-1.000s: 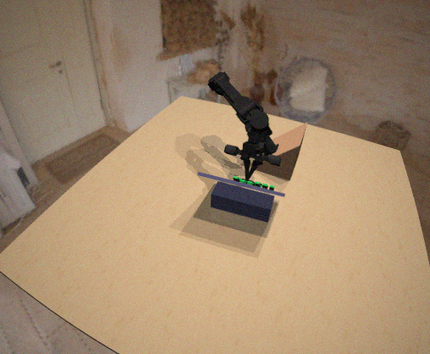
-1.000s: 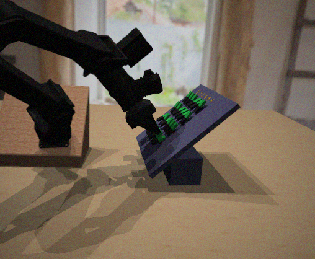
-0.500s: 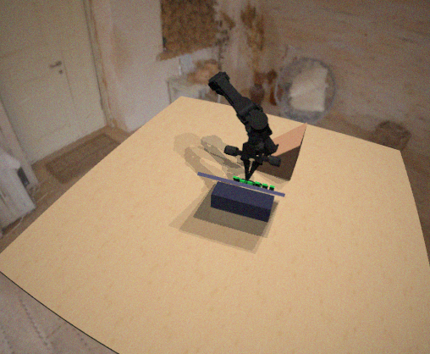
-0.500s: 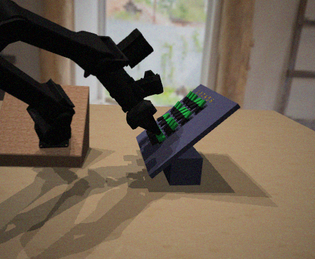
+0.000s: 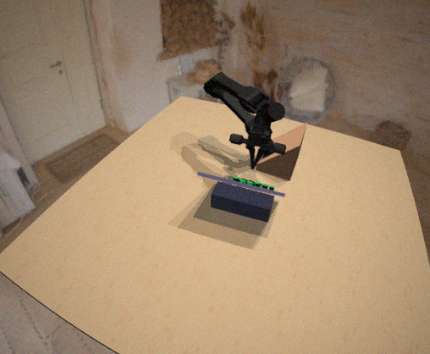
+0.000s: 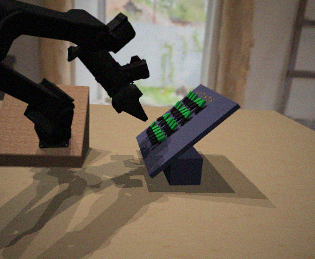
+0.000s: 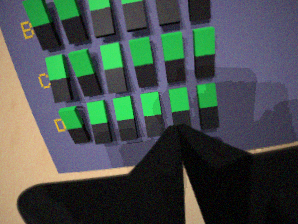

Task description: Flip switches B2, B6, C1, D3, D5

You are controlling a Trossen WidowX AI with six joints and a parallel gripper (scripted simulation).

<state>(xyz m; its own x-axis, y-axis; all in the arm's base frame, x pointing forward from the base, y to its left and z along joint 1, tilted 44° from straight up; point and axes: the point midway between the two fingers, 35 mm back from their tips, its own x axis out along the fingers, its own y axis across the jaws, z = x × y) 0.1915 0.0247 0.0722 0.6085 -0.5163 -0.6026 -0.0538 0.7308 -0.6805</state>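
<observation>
The tilted blue switch panel (image 5: 208, 175) (image 6: 216, 108) (image 7: 250, 50) carries rows of green-and-black rocker switches and rests on a dark blue block (image 5: 242, 202) (image 6: 185, 170). In the wrist view, rows B, C and D show with their yellow letters at the left. My gripper (image 5: 253, 167) (image 6: 144, 119) (image 7: 177, 132) is shut on nothing, its fingers forming one point. It hangs a little above and off the panel's near lower edge, just below switch D5 (image 7: 180, 104) in the wrist view. Switch D3 (image 7: 125, 116) lies to its left. Row A is out of the wrist view.
The arm stands on a brown wooden wedge base (image 5: 290, 154) (image 6: 16, 136) behind the panel. The tan table top (image 5: 149, 262) (image 6: 248, 217) spreads around the panel on all sides.
</observation>
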